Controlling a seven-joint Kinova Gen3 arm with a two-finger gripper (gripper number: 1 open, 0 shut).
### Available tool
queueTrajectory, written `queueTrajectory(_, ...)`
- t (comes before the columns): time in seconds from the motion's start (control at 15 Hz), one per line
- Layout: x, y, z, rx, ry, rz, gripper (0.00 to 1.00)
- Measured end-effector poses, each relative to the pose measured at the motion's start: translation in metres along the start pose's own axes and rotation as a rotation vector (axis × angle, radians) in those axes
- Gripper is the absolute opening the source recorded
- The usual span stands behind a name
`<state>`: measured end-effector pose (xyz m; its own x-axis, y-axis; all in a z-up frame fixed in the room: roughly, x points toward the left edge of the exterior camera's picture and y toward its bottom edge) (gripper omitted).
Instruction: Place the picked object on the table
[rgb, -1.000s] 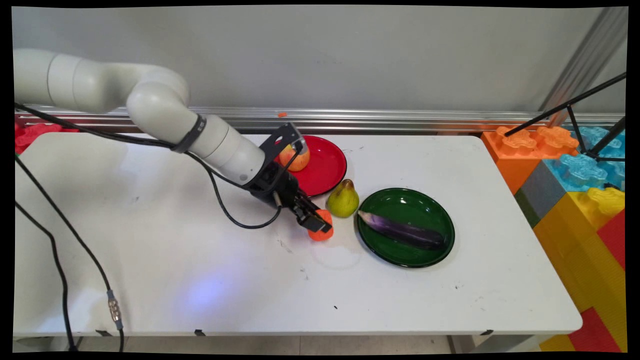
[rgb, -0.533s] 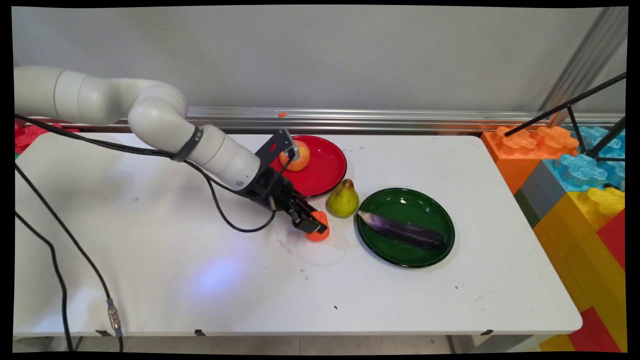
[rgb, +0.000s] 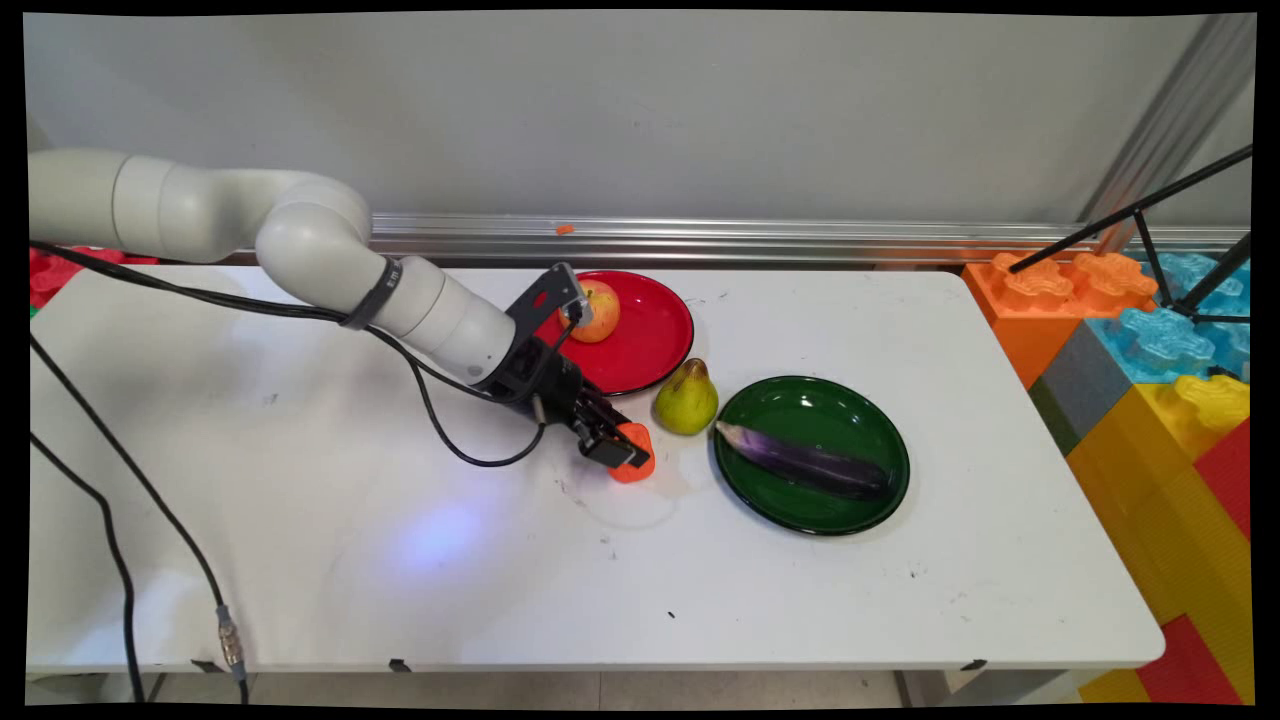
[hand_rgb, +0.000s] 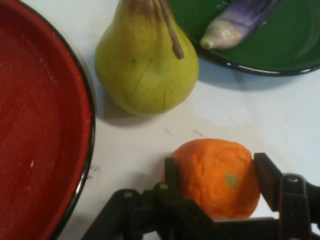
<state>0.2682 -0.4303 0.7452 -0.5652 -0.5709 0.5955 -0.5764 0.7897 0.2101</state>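
My gripper (rgb: 622, 452) (hand_rgb: 216, 175) is shut on a small orange fruit (rgb: 636, 462) (hand_rgb: 218, 177), with one finger pressed on each side of it, low over the white table (rgb: 300, 520). A yellow-green pear (rgb: 686, 398) (hand_rgb: 146, 60) stands just beyond the orange. Left of the pear is a red plate (rgb: 650, 330) (hand_rgb: 35, 130) with an apple (rgb: 597, 312) on it. To the right lies a green plate (rgb: 810, 400) (hand_rgb: 280, 45) holding a purple eggplant (rgb: 805, 461) (hand_rgb: 235, 24).
Large coloured toy blocks (rgb: 1150, 380) are stacked past the table's right end, with a black tripod (rgb: 1160, 240) over them. A metal rail (rgb: 760, 240) runs along the wall. Black cables (rgb: 110, 520) hang over the table's left part.
The gripper, shut on the orange, has shifted slightly left and away from the pear, and the arm's elbow has dropped lower.
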Motion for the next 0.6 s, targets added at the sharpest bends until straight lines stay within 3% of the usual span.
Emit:
queueTrajectory(0.33,-0.0029,-0.0046,0.0024,0.001,0.003,0.005,0.0)
queueTrajectory(0.4,-0.0028,-0.0053,0.002,0.001,0.006,0.006,1.0)
queueTrajectory(0.6,-0.004,-0.0059,0.0005,0.001,0.004,0.008,1.0)
